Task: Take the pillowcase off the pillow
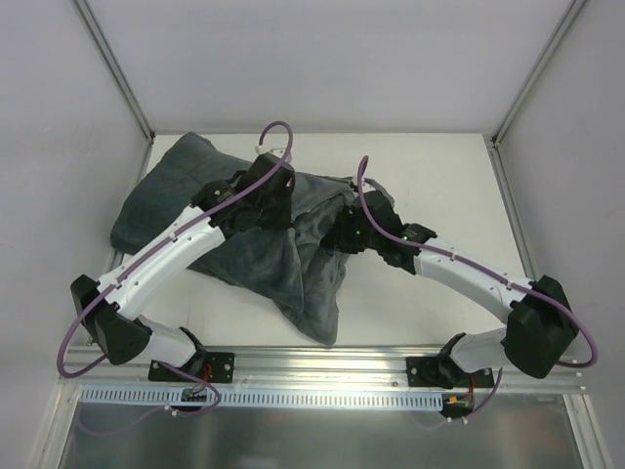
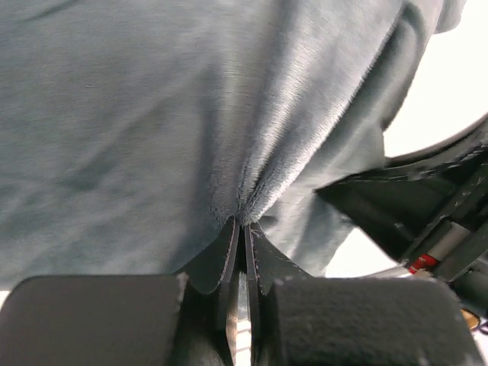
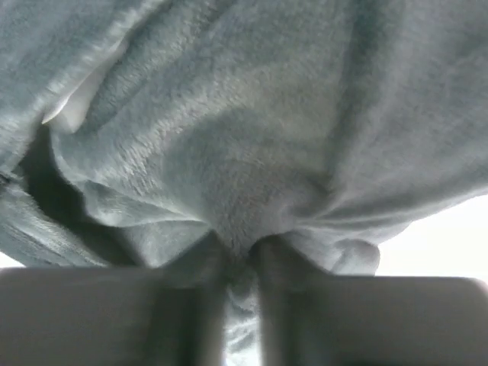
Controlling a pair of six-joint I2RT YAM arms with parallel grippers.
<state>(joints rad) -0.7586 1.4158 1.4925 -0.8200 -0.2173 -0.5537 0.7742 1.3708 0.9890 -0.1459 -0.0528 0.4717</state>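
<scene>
A grey-blue plush pillowcase (image 1: 256, 266) lies rumpled across the left and middle of the white table (image 1: 430, 171). The pillow is almost wholly hidden inside it; only a white sliver (image 3: 74, 109) shows at a gap in the fabric in the right wrist view. My left gripper (image 1: 277, 202) sits on the upper middle of the cloth, its jaws shut on a small pucker of pillowcase (image 2: 252, 114) at the tips (image 2: 244, 223). My right gripper (image 1: 342, 231) is on the cloth's right edge, with a thick fold of pillowcase (image 3: 252, 152) squeezed between its fingers (image 3: 242, 248).
Metal frame posts (image 1: 117, 68) rise at the back corners, with white walls behind. A rail (image 1: 322, 360) runs along the near edge by the arm bases. Bare table lies to the right of the cloth. The other arm's black body (image 2: 427, 221) is close on the right in the left wrist view.
</scene>
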